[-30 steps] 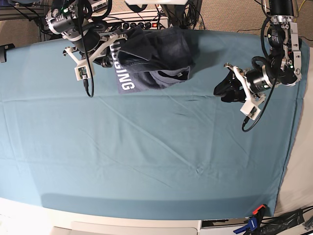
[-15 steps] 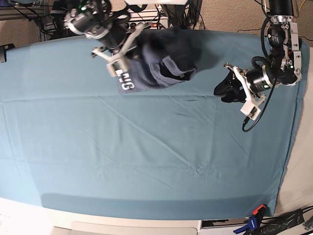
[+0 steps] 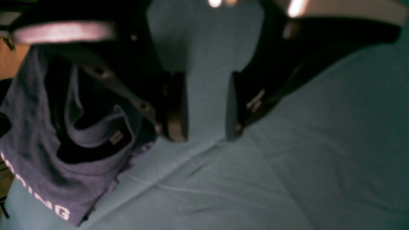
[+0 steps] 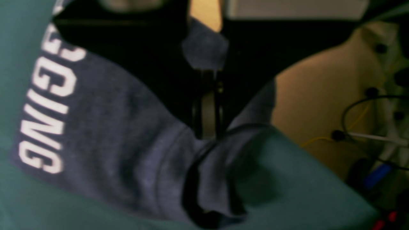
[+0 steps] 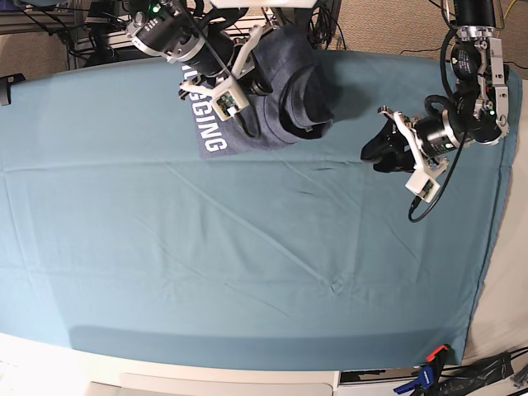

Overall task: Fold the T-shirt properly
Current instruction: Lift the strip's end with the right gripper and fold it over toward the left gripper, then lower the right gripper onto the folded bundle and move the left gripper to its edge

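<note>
The T-shirt (image 5: 272,91) lies bunched at the far edge of the tabletop (image 5: 247,264), toward the far left corner as the base view shows it, with part of it lifted off the teal cloth (image 5: 165,247). White letters "GING" (image 5: 210,132) run along its near left edge. The right claw (image 4: 207,127) is clamped on a fold of the T-shirt (image 4: 105,134); in the right wrist view its dark fingers (image 4: 206,111) are pressed together with blue-grey fabric gathered around and below them, and the ribbed hem hangs just beneath. In the base view the right arm (image 5: 177,37) reaches in from the far left corner and covers part of the shirt. The left claw (image 5: 381,151) hovers over bare cloth near the right edge of the tabletop, well apart from the shirt. In the left wrist view the left claw (image 3: 206,127) stands partly wide with nothing between its fingers (image 3: 174,108), only cloth below. That view also shows the shirt's collar (image 3: 96,134), with a small label inside, off to the side.
</note>
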Controlling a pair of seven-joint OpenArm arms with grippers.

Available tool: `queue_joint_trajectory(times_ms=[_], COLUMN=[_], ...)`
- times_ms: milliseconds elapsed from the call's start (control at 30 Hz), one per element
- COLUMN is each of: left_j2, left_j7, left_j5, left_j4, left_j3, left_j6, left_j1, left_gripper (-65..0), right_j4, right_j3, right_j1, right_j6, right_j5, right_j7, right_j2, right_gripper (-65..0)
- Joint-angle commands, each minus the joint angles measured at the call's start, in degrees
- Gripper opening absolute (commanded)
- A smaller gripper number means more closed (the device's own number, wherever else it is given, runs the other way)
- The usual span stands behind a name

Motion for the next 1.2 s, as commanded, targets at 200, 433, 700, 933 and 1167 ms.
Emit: queue_joint_trajectory(times_ms=[200,433,700,933,1167], left_j2=[-0.8,-2.1,-5.6,-5.5,-5.6], left_j7=[3.0,5.5,5.4,5.5,5.5], left_j5=[-5.9,-8.3,-8.3,-6.6,-2.9], left_j4=[1.0,3.5,12.3,14.4,14.4], left_j3=[-0.3,-0.3,-0.3,0.4,4.3], left_j6=[2.7,2.2,1.9,-1.5,-4.4], left_j1=[3.3,11.3,19.0,21.0,21.0], left_gripper=[-57.6,-65.0,-65.0,-65.0,-65.0], right_j4=[1.1,1.1,-5.3,-23.5,-30.3], right_j3=[0.4,7.7,18.8,17.4,11.4], right_j1=[5.6,10.0,16.0,27.6,35.6], right_j6=[-3.9,-6.4,-7.0,-3.0,-0.9], right_j5=[-11.4,-14.3,-9.6,-6.9,-6.8], right_j7=[5.6,9.6,10.9,7.7,4.9], right_j2=[-0.1,-0.1,-0.1,0.6,1.7], right_gripper=[-65.0,-65.0,-65.0,-65.0,-65.0])
